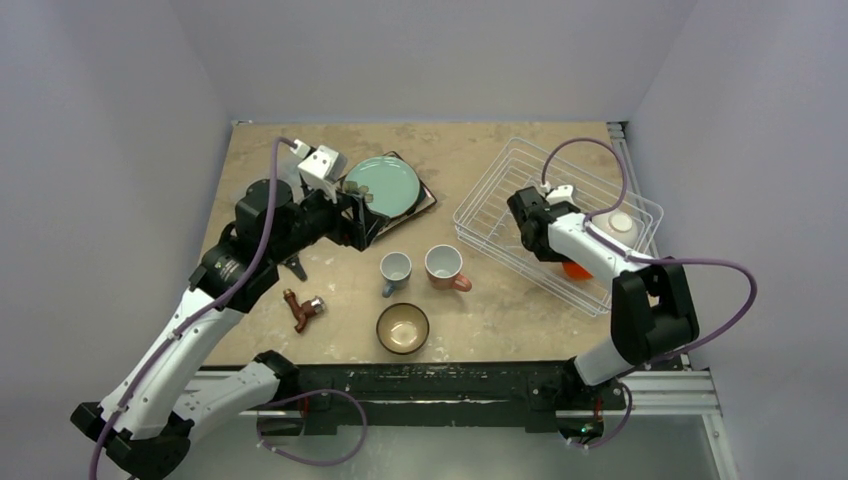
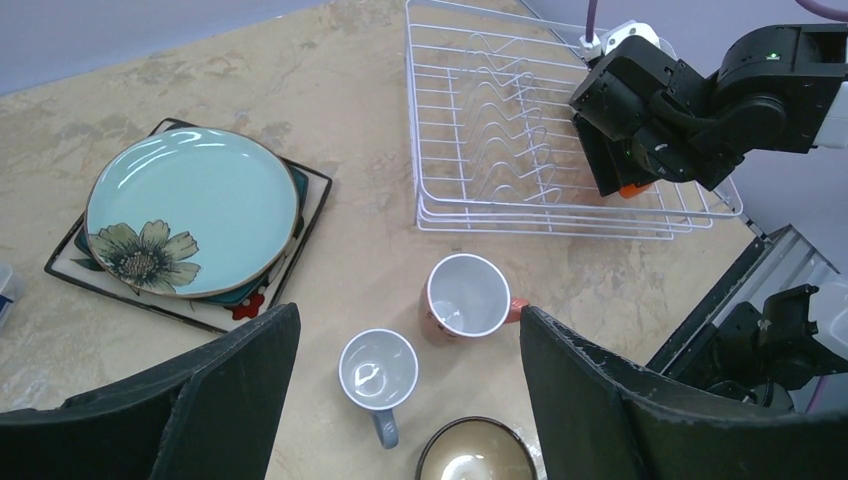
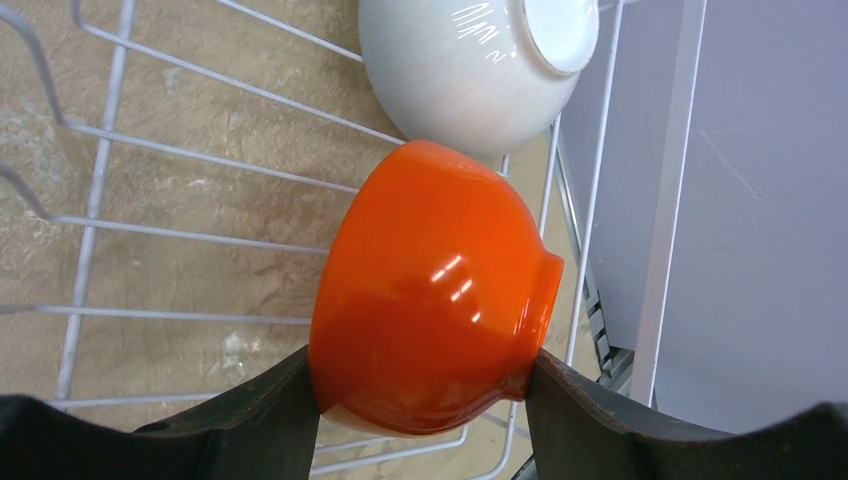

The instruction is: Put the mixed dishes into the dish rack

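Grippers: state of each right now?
Left gripper: open, holding nothing.
Right gripper: closed on the orange bowl.

No writing, numbers or brand marks can be read in any of the three views

The only markings are decoration: a painted flower on the round teal plate [image 2: 190, 210] and bits of flower pattern on the square plate [image 2: 228, 308] showing from under it; neither carries any lettering that can be made out
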`<move>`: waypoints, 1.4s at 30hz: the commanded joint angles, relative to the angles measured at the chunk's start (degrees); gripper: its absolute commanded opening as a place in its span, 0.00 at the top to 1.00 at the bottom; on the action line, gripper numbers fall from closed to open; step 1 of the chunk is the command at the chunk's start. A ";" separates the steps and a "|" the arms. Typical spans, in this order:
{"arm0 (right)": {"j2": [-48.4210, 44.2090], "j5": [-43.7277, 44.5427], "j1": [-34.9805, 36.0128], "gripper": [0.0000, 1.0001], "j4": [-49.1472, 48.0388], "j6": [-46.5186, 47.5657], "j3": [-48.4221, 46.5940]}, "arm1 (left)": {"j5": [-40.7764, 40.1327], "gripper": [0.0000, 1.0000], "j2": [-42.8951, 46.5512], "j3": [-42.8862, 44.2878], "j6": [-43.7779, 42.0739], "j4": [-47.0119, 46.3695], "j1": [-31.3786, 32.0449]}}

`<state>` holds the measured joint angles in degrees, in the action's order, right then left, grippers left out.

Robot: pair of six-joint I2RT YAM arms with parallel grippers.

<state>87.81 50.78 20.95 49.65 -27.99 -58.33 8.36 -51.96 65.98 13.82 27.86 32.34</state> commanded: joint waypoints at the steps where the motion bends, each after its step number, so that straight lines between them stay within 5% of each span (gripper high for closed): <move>1: 0.68 5.42 -0.34 0.98 -0.78 -1.10 -0.37 | -1.26 0.21 -0.62 -0.15 -1.69 -2.03 0.28; 16: 2.86 6.88 -1.05 0.79 1.29 -3.87 -0.39 | -5.44 0.21 -5.02 0.21 -4.15 -0.07 3.48; 22: 0.96 6.13 -2.02 0.57 0.55 -3.18 -0.06 | -8.12 0.21 -5.78 0.22 -5.46 0.61 5.05; 28: -0.76 4.23 -2.23 0.23 -0.93 -1.67 0.44 | -8.18 0.21 -5.98 0.21 -5.54 0.62 5.38; 31: -0.91 3.41 -2.23 0.16 -0.79 -1.33 0.43 | -9.46 0.21 -6.25 0.43 -5.61 0.89 5.38; 42: -8.63 -3.31 -1.73 0.09 -3.22 2.88 0.37 | -9.60 0.21 -6.15 1.25 -5.69 1.75 5.39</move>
<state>85.97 51.07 18.87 49.30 -27.18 -57.76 -0.51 -58.39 65.76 9.19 29.89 37.32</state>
